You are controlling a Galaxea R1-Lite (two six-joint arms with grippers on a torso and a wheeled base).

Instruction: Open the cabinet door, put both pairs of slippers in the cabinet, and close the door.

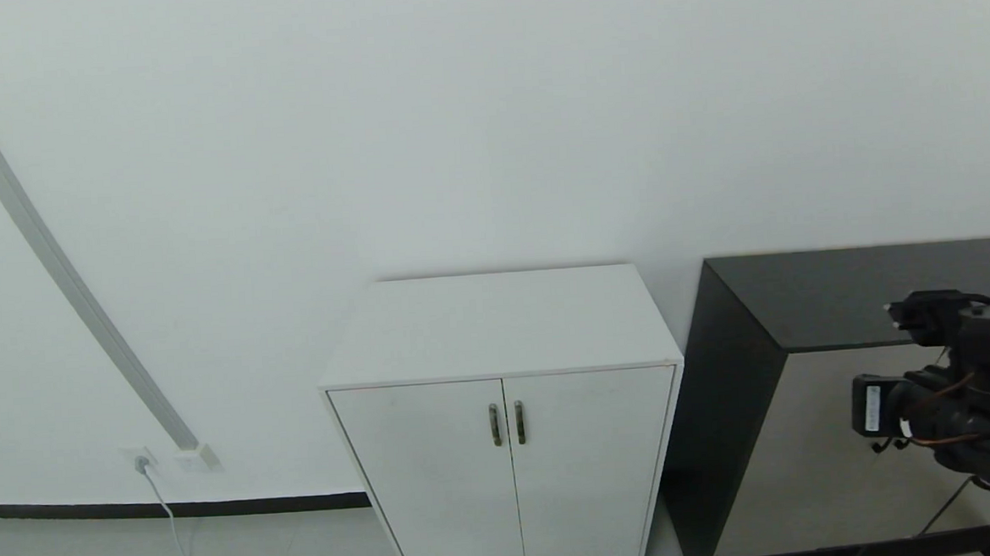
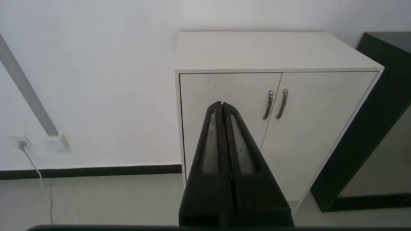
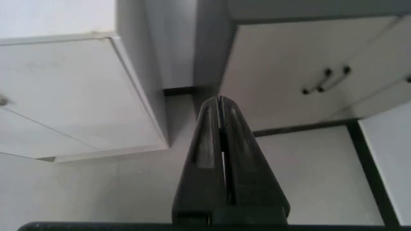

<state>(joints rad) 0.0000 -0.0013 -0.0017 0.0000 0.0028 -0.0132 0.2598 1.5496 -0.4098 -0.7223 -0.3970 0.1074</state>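
The white cabinet stands against the wall with both doors closed, its two handles side by side at the middle seam. A black sideboard sits just beside it. The left gripper faces the cabinet front, fingers pressed together. The right gripper, also pressed together, seems to point at the floor between the two units.

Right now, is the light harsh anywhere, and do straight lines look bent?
Head view: soft, even light, only a faint shadow behind the white cabinet; the wall strip bows slightly toward the left edge, likely lens distortion. Left wrist view: the left gripper is a dark shape against the pale cabinet. Right wrist view: likewise the right gripper; no glare.
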